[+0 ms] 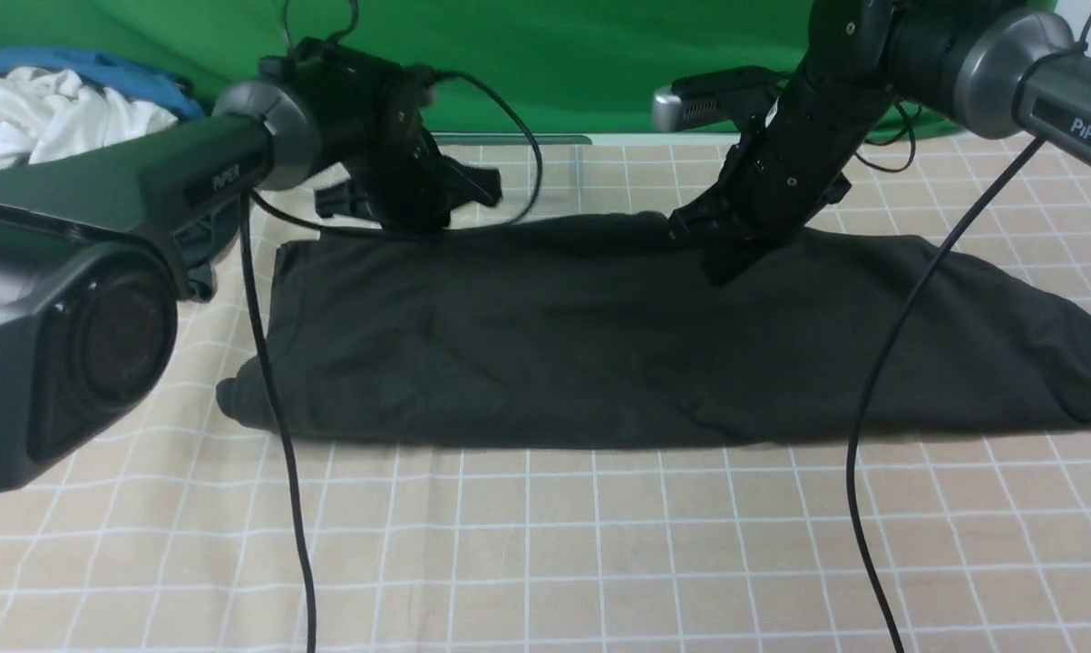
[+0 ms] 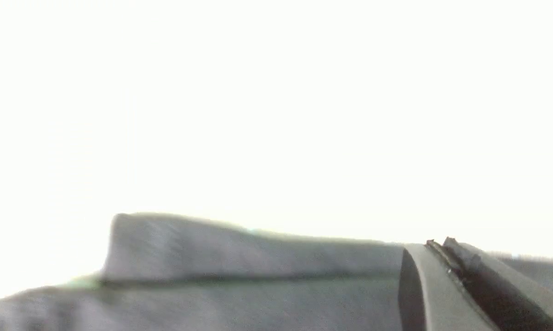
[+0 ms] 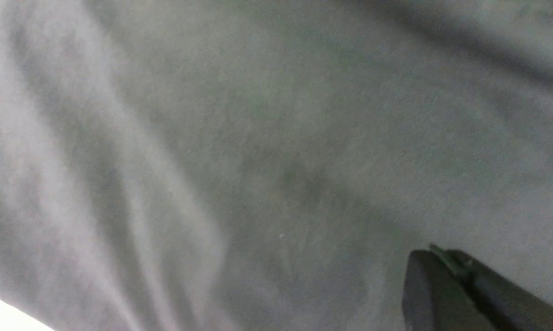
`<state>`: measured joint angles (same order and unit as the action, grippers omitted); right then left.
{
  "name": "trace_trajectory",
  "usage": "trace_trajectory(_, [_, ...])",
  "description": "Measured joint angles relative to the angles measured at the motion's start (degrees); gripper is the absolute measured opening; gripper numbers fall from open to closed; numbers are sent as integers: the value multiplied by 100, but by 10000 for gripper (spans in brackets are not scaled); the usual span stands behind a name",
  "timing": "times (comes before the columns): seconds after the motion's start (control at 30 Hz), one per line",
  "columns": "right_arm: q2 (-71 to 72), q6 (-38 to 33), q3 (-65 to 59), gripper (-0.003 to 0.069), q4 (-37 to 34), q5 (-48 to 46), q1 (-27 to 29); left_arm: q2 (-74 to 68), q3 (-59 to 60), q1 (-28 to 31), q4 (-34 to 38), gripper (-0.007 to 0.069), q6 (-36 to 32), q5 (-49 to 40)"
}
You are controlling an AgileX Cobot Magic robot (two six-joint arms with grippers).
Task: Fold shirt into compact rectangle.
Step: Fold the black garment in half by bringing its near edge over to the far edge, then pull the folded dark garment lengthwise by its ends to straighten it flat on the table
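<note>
**Ana:** Nearest the lens, low on the left, sits the bulky dark joint of the left arm (image 1: 73, 345), with a black cable (image 1: 273, 408) hanging in front of the cloth beside it.

**Ben:** And the shirt?

**Ana:** The shirt (image 1: 599, 345) lies as a wide black band across the middle of the checked tablecloth (image 1: 545, 544), folded lengthwise, its right end reaching the picture's edge.

**Ben:** Where is the left gripper?

**Ana:** The left gripper (image 1: 415, 218) is at the shirt's far edge, near its left end (blurred in the front view). Its wrist camera shows the fingers (image 2: 419, 285) pressed together, with a ridge of fabric just beyond them. I cannot tell whether any cloth is caught between them.

**Ben:** The right one?

**Ana:** The right gripper (image 1: 722, 270) slants down over the shirt near its far edge, right of the middle, with its tip above the fabric. Its jaws are closed flat against each other. I cannot tell whether they pinch anything.

**Ben:** Anything else?

**Ana:** A white garment (image 1: 46, 118) is heaped far left on a blue cloth (image 1: 101, 65), before the green backdrop (image 1: 599, 54).
</note>
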<state>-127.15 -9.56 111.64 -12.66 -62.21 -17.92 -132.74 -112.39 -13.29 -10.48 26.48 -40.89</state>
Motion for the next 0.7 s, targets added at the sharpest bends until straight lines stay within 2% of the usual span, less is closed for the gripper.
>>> trace_trajectory(0.03, [0, 0, 0, 35, 3, -7, 0, 0, -30, 19, 0, 13, 1, -28])
trace_trajectory(0.2, [0, 12, 20, 35, -68, -125, 11, 251, -724, 108, 191, 13, -304, -1265])
trace_trajectory(0.4, [182, 16, 263, 35, -18, -526, 157, 1044, -679, 96, 384, 13, -437, -2182])
trace_trajectory(0.57, [1065, 47, -11, 35, 219, -671, 517, 2156, 662, 109, 351, 13, -245, -2300])
trace_trajectory(0.7, [2094, 54, -915, 35, 285, -696, 778, 3100, 2476, 250, 346, 13, 306, -2033])
